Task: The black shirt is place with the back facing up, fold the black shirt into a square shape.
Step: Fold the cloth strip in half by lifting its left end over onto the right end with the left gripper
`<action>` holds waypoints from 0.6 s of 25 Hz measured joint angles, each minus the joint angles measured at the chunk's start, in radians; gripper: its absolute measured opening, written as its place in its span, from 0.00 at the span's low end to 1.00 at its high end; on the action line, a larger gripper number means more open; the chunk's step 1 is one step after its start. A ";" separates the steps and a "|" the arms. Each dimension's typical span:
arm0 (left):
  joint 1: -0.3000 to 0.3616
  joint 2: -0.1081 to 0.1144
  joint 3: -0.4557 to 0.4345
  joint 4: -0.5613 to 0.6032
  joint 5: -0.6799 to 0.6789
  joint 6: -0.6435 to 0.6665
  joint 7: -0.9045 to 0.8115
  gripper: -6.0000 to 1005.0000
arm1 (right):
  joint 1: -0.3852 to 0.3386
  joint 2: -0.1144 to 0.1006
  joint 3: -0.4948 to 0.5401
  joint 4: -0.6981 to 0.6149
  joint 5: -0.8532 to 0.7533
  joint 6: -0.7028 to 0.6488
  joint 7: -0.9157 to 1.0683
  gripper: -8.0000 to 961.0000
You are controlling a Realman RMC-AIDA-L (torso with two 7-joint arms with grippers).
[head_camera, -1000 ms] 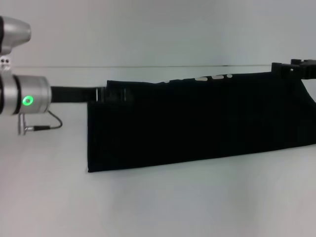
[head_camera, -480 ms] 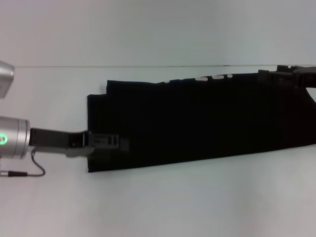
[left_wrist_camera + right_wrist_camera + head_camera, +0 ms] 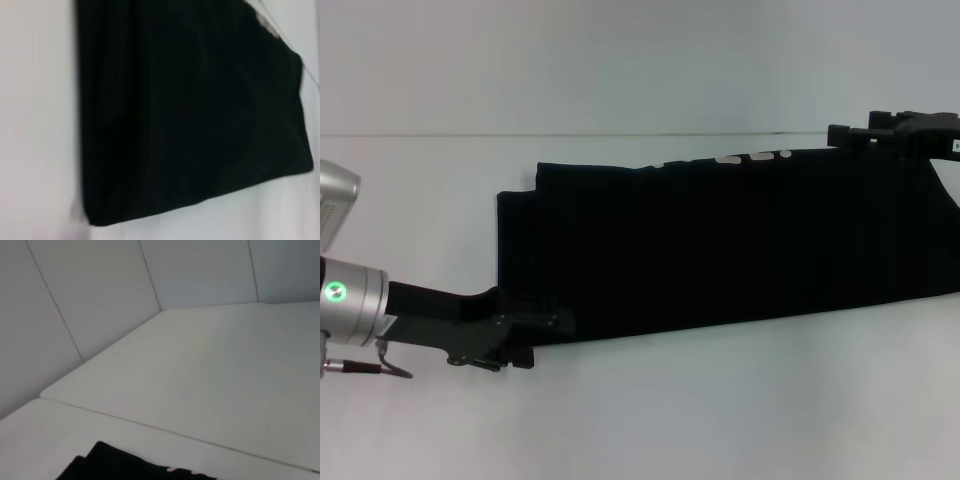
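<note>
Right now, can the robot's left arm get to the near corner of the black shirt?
Probably yes. The left end effector is already at the near left corner of the black shirt, and nothing lies between them on the white table.

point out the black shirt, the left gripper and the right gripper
black shirt (image 3: pixel 720 245), head view, middle of the folded fabric
left gripper (image 3: pixel 555 322), head view, tip at the shirt's near left corner
right gripper (image 3: pixel 840 135), head view, tip at the shirt's far right edge
</note>
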 joint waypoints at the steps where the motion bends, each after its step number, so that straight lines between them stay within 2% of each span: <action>1: -0.002 0.002 0.000 -0.009 0.002 -0.009 -0.027 0.89 | 0.001 0.001 -0.005 0.000 0.000 0.006 -0.011 0.97; 10: -0.016 0.007 -0.004 -0.071 0.007 -0.050 -0.230 0.88 | 0.008 0.004 -0.009 -0.013 0.003 0.038 -0.031 0.97; 15: -0.017 0.016 -0.064 -0.120 0.010 -0.085 -0.279 0.88 | 0.009 0.004 -0.008 -0.024 0.004 0.047 -0.032 0.97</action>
